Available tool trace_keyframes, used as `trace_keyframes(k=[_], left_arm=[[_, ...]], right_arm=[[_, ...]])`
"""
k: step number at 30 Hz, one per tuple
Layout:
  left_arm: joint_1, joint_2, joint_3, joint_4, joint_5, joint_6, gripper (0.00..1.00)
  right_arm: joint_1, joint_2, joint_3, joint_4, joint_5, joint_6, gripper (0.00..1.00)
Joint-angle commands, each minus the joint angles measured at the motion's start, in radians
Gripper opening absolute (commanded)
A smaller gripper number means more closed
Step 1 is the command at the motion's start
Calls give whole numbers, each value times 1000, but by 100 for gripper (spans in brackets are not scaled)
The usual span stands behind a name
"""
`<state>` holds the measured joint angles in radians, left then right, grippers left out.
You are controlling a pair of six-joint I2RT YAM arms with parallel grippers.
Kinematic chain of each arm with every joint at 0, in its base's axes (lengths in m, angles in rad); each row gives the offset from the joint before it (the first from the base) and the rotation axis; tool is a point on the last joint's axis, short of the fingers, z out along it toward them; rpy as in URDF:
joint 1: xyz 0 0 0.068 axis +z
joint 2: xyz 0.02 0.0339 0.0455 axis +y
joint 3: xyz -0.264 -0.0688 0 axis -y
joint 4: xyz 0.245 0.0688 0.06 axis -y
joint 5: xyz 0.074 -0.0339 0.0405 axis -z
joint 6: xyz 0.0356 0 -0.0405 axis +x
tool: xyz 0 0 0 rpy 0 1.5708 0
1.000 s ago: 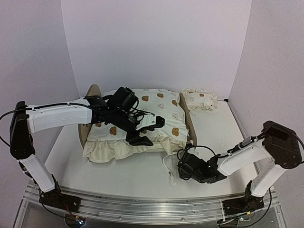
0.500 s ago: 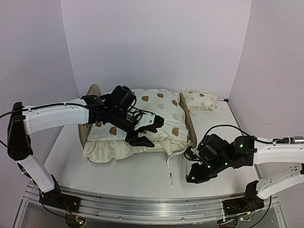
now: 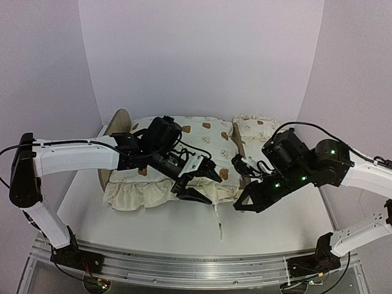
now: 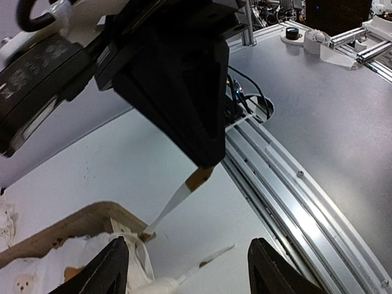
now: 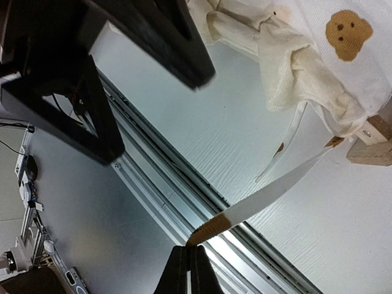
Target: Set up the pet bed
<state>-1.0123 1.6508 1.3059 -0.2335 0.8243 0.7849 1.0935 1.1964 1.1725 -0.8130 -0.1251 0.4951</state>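
Note:
The pet bed [image 3: 118, 122] is a light-wood frame at mid-table, with a cream bear-print cushion [image 3: 205, 138] lying on it. A small matching pillow [image 3: 254, 127] lies beyond its right end. My right gripper [image 5: 188, 264] is shut on the brown tip of a white tie strap [image 5: 269, 193]. That strap runs taut to the cushion's corner at a wooden post [image 5: 370, 144]. My left gripper [image 4: 190, 272] hangs open over that same corner, and a second loose strap [image 4: 202, 260] lies between its fingers [image 4: 113, 269]. In the top view both grippers, left [image 3: 204, 185] and right [image 3: 239, 206], meet at the bed's front right corner.
The aluminium rail [image 3: 184, 260] runs along the table's near edge, just below both grippers. White walls close the table in at the back and both sides. The right arm [image 3: 318, 162] arches over the table's right half.
My right arm has risen from the table's front and swung back toward the bed's corner, drawing the strap taut. My left gripper has shifted a little right and forward, staying open.

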Motion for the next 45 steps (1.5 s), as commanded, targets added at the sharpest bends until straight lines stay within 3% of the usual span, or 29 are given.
trace_keyframes(k=[1, 10, 18, 19, 22, 23, 27, 31, 34, 38, 45], left_arm=[[-38, 60, -56, 349, 14, -144, 69], [-97, 156, -87, 541, -23, -264, 63], [-111, 184, -95, 641, -147, -327, 46], [-111, 182, -100, 643, -144, -328, 40], [-113, 166, -115, 643, -136, -343, 6], [-114, 161, -124, 643, -140, -348, 1], [-113, 129, -160, 647, -225, -407, 0], [-100, 88, -213, 624, -323, -495, 0], [-62, 49, -254, 605, -290, -533, 0], [-20, 12, -323, 635, -253, -513, 0], [-15, -38, -443, 692, -241, -494, 0]], right_arm=[[1, -43, 29, -15, 57, -81, 0], [-14, -71, -4, 9, 69, -103, 0], [-33, -64, -22, 28, 14, -117, 0], [-36, -64, -24, 32, 14, -117, 0], [-43, -65, -28, 41, 21, -116, 0], [-45, -65, -29, 44, 22, -114, 0], [-50, -58, -45, 46, 63, -74, 2], [-52, -57, -110, 41, 246, 35, 32], [-51, -52, -204, 63, 349, 154, 43], [-8, -13, -332, 218, 394, 275, 45], [184, 202, -385, 514, 566, 289, 50]])
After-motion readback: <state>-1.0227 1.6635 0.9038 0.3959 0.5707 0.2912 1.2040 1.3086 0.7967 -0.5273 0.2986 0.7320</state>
